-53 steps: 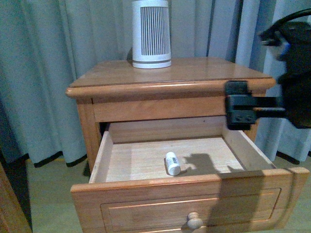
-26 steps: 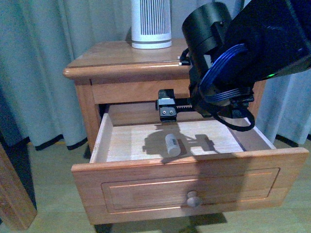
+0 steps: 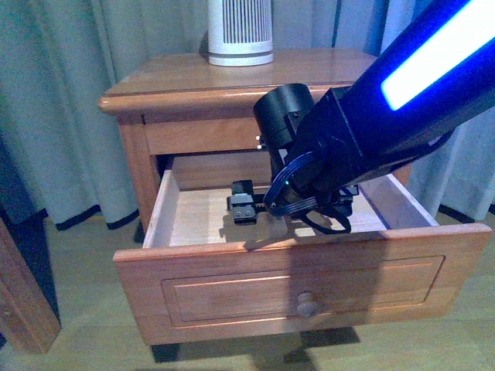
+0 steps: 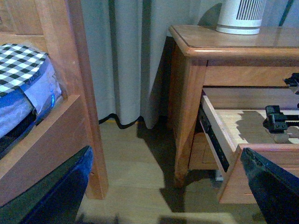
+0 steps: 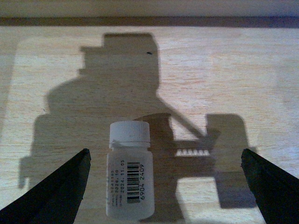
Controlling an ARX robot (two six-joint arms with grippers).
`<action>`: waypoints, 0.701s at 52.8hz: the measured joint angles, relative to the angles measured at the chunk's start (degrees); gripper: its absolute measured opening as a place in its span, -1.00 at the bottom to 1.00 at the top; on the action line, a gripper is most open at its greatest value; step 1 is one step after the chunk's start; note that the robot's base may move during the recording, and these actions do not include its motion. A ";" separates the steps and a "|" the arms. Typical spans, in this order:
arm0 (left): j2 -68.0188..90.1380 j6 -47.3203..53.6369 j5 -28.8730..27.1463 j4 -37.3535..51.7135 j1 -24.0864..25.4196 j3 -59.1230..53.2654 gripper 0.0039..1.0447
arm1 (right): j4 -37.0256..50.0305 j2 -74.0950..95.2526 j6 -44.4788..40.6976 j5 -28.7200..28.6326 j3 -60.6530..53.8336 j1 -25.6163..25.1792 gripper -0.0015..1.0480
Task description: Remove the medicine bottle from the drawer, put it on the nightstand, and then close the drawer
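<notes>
open drawer [image 4: 218, 125] of the nightstand [image 4: 229, 41] beside a grey curtain [image 4: 131, 60], white ribbed device [image 4: 240, 16] on top

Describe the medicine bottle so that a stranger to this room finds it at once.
Find the orange-brown nightstand before the curtains; its upper drawer stands open. On the drawer's pale floor lies a tiny white medicine bottle. Unlike the big ribbed white device on top, it has a round cap and barcode label.

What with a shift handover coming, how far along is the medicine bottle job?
Done: the drawer stands pulled open. In hand: the right gripper is down inside it, jaws open either side of the medicine bottle, which lies on the drawer floor, not gripped. Still to do: grip it, set it on the nightstand top, push the drawer shut.
</notes>
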 joint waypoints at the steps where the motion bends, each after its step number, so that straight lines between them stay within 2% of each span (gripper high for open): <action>1: 0.00 0.00 0.00 0.00 0.00 0.00 0.87 | 0.04 0.39 0.00 0.00 0.46 0.00 0.87; 16: 0.00 0.00 0.00 0.00 0.00 0.00 0.87 | -0.07 4.22 0.07 -0.35 5.01 0.17 0.85; 37: 0.00 0.00 0.00 0.00 0.00 0.00 0.87 | -1.40 5.70 1.62 -0.50 6.45 0.48 -0.20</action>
